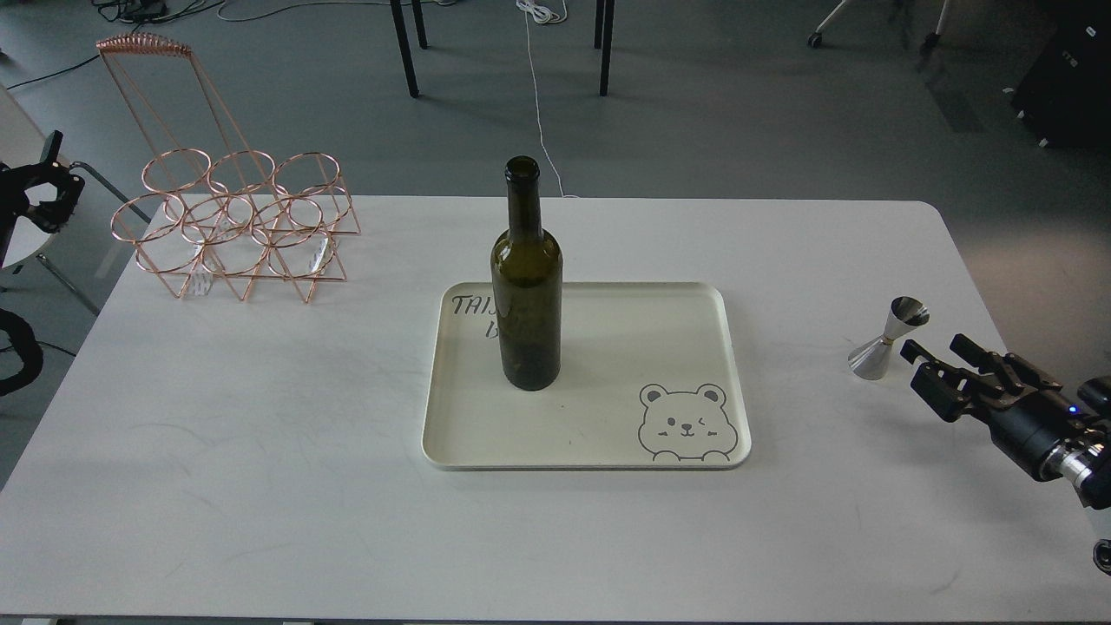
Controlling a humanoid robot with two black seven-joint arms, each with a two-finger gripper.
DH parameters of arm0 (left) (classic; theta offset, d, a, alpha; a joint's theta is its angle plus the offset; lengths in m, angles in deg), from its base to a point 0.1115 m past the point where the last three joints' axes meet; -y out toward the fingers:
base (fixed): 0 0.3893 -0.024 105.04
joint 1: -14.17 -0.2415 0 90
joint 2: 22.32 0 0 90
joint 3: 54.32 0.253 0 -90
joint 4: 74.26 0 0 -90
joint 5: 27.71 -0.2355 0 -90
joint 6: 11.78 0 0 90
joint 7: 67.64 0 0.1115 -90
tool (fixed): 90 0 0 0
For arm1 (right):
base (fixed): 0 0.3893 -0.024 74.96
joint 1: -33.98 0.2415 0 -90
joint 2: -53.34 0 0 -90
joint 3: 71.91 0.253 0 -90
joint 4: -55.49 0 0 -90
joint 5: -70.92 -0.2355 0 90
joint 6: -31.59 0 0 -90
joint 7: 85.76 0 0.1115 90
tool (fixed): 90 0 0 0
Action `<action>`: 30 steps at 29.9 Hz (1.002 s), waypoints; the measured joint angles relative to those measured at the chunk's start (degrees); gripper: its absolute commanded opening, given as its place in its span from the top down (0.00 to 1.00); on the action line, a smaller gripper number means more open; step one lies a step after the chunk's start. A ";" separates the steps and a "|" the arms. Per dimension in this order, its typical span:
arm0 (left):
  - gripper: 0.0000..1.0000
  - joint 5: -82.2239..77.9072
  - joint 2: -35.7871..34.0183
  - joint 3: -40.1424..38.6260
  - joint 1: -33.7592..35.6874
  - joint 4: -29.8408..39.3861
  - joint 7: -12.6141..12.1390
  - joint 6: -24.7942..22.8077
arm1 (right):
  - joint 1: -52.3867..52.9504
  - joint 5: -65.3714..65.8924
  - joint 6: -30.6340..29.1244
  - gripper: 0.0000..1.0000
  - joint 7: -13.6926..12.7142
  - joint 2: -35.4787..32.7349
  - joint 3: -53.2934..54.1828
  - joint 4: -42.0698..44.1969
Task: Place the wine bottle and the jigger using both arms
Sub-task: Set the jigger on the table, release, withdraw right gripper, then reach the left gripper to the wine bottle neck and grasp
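Here the wine bottle (526,286) is seen standing upright on the cream tray (608,451), toward the tray's left half and partly covering the lettering printed there; a cartoon bear is printed at the tray's near right corner. The jigger (887,338) is found well to the right of the tray, upright on the bare white table (260,477), untouched. Just beside it, on its right, the right gripper (942,360) is held low with its two fingers spread apart and nothing between them. The left gripper (43,187) is seen far to the left of the tray, off the table edge, with its jaws wide open. A copper wire rack (234,226) stands behind and to the left of the tray. The bottle is judged to be heavy for its width, rigid, smooth and breakable, and top-heavy if tipped; it is best taken around the broad body, below the shoulder, rather than by the thin neck. The jigger is judged to be light, stiff and slippery polished steel, easily knocked over; its narrow waist is the natural place for the fingers to be closed, since the flared cones above and below would keep it from sliding out.
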 measured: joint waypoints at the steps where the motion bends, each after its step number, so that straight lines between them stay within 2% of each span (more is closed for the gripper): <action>1: 0.01 0.00 -1.37 0.16 0.01 1.78 -0.13 0.00 | 0.01 -2.90 0.00 0.16 0.72 -1.55 -0.05 -0.88; 3: 0.01 -0.25 -3.62 0.44 0.10 4.92 -0.29 0.00 | 0.47 -8.81 0.00 0.16 3.32 -3.64 -0.13 -1.69; 5: 0.01 -1.71 -5.54 0.57 0.15 7.73 -0.44 0.00 | 1.54 -15.04 0.00 0.16 4.79 -4.80 -0.14 -1.68; 8: 0.02 -7.59 -8.44 0.61 0.21 11.65 -0.49 -0.02 | 5.11 -23.00 -0.42 0.16 5.38 -5.39 -0.31 -1.49; 15: 0.02 -29.22 -17.18 -0.06 0.33 23.57 -0.08 -0.03 | 15.40 -34.77 -9.12 0.16 5.47 -4.83 0.08 3.63; 21: 0.02 -48.27 -22.14 0.18 0.36 34.48 -0.24 0.62 | 23.37 -43.31 -20.15 0.16 5.47 0.75 0.20 10.25; 26: 0.02 -70.83 -22.41 -0.20 1.53 41.60 -0.26 4.00 | 26.16 -53.64 -30.18 0.16 5.47 4.79 0.28 16.34; 30: 0.02 -83.75 -21.31 -0.20 1.88 46.30 -0.25 4.63 | 27.11 -60.93 -37.38 0.15 5.47 7.29 1.94 21.39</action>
